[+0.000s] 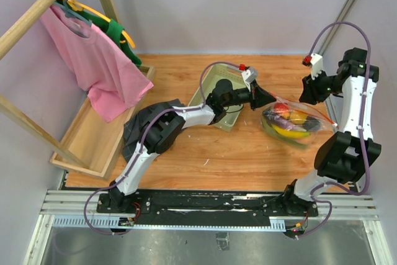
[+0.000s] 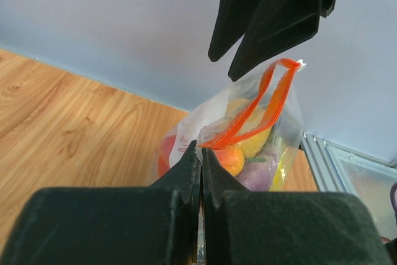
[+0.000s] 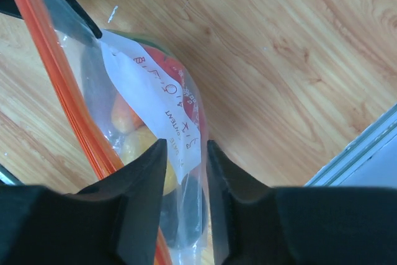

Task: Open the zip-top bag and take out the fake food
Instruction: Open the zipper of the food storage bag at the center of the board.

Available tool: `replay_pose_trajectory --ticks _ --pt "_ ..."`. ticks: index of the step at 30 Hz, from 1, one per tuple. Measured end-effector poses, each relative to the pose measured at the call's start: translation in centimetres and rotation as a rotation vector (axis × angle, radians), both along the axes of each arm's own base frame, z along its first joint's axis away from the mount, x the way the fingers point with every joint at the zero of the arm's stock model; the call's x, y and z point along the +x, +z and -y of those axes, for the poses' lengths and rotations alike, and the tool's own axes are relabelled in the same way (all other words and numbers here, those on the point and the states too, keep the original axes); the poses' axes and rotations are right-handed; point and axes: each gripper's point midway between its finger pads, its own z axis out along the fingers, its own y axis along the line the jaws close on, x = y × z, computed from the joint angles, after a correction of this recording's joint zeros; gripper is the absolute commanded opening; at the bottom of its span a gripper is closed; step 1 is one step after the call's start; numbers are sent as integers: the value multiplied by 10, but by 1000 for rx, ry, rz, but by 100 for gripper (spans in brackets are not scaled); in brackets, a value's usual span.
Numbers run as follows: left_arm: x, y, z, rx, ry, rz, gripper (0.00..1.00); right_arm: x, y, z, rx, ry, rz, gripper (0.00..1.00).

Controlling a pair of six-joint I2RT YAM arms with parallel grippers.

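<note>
The zip-top bag [image 1: 291, 122] lies on the wooden table right of centre. Its orange-red zip strip [image 2: 260, 100] is raised. Through the clear plastic the fake food [image 1: 286, 119] shows: a red round piece, yellow pieces and dark purple ones. My left gripper [image 1: 267, 99] is shut on the bag's left top edge, its jaws pinched on the film [image 2: 201, 150]. My right gripper [image 3: 184, 148] hangs over the bag's other side. Its jaws stand apart, with nothing between them.
A pale green tray [image 1: 209, 100] stands just left of the bag, under my left arm. A dark cloth [image 1: 139, 125] lies further left, beside a wooden rack [image 1: 93, 138] with a pink shirt [image 1: 93, 60]. A metal rail [image 2: 322, 153] borders the table to the right of the bag.
</note>
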Motion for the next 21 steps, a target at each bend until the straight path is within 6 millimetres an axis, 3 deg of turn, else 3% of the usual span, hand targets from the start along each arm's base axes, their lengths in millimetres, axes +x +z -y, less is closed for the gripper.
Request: replay_pose_trajectory --ticks 2,4,5,7,10,16,21 --pt "0 0 0 -3 -1 -7 0 0 -3 3 -13 -4 -6 18" --pt "-1 0 0 -2 -2 -12 0 0 -4 4 -21 -8 -9 18" --pt "-1 -1 0 -2 -2 -15 0 0 -4 5 -24 -9 -10 22" --pt "-1 -1 -1 -2 -3 -19 0 0 -4 6 -30 -10 -10 40" --pt "-1 -2 -1 -1 -4 -26 0 1 3 7 -29 -15 3 54" --pt "-2 -2 -1 -2 -7 -42 0 -4 37 -6 4 26 96 71" --pt "-3 -6 -1 2 -10 -64 0 -19 47 -20 32 84 121 71"
